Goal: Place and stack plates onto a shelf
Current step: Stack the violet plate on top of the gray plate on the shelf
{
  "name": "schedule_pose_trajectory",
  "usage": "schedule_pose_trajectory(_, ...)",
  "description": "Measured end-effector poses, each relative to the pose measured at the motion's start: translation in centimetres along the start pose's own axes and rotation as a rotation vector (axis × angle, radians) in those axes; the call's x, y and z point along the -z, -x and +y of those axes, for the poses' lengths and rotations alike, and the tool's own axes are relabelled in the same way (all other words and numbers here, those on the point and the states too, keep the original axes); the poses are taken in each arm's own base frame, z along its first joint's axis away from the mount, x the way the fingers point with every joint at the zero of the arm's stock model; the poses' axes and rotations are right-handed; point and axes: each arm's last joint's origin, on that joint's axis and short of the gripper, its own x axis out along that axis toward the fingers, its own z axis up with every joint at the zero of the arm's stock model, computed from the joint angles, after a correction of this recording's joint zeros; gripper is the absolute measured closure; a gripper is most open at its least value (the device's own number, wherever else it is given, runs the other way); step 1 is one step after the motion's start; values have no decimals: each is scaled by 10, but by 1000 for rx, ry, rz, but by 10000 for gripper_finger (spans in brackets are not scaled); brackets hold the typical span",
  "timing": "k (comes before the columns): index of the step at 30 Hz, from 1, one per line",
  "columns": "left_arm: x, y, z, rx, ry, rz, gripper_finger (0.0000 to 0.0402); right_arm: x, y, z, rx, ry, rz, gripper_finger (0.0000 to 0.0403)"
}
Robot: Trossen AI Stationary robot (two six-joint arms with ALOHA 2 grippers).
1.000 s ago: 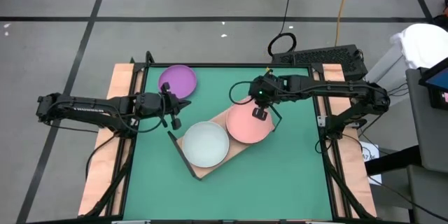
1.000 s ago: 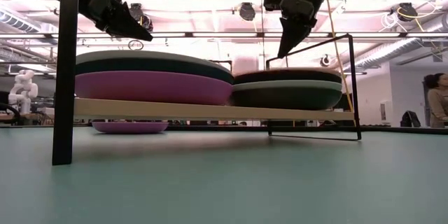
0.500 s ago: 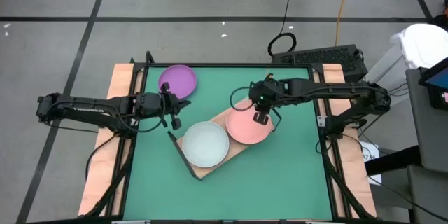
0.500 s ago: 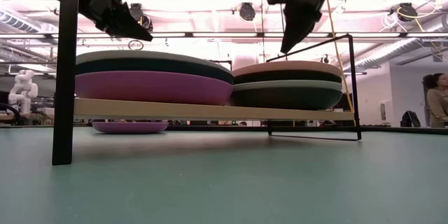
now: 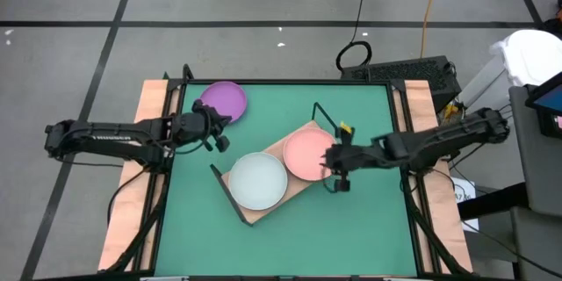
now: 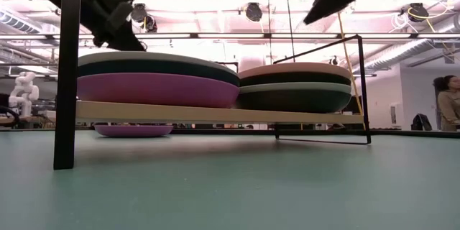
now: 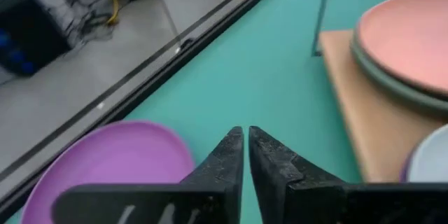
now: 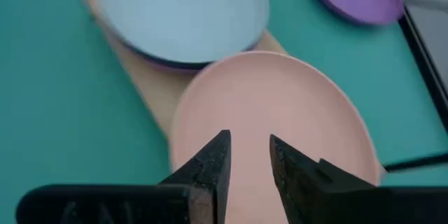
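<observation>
The shelf, a light wooden board with black wire ends, lies slantwise mid-table and carries two stacks of plates. A pale mint plate tops the left stack and a pink plate tops the right one. Darker plates lie beneath them. A purple plate rests flat on the green tabletop at the far left. My right gripper is open and empty, above the pink plate's near right rim. My left gripper is shut and empty, in the air between the purple plate and the shelf.
The shelf's upright black wire frames stand at its two ends. Bare green tabletop lies toward the near edge. Wooden side rails border the table, and a keyboard sits beyond the far right corner.
My right gripper has drawn back from above the middle of the pink plate toward the table's right and near edges, and now hangs over the plate's near right rim. The pink plate stays on its stack. My left gripper has turned slightly toward the purple plate.
</observation>
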Motion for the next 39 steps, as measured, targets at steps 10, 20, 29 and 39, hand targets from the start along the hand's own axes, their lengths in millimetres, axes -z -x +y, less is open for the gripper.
schedule_pose_trajectory(10, 4, -5, 20, -32, 38, 168, 317, 37, 20, 5, -47, 63, -211, 321)
schedule_pose_trajectory(20, -3, -35, 26, -40, 70, 382, 315, 44, 36, -1, -47, 123, -335, 321)
schedule_pose_trajectory(29, 9, -60, 35, -91, 133, 543, 251, 47, 38, -2, -44, 125, -321, 321)
schedule_pose_trajectory(39, 15, -73, 46, -153, 219, 587, 188, 46, 38, -2, -40, 147, -326, 321)
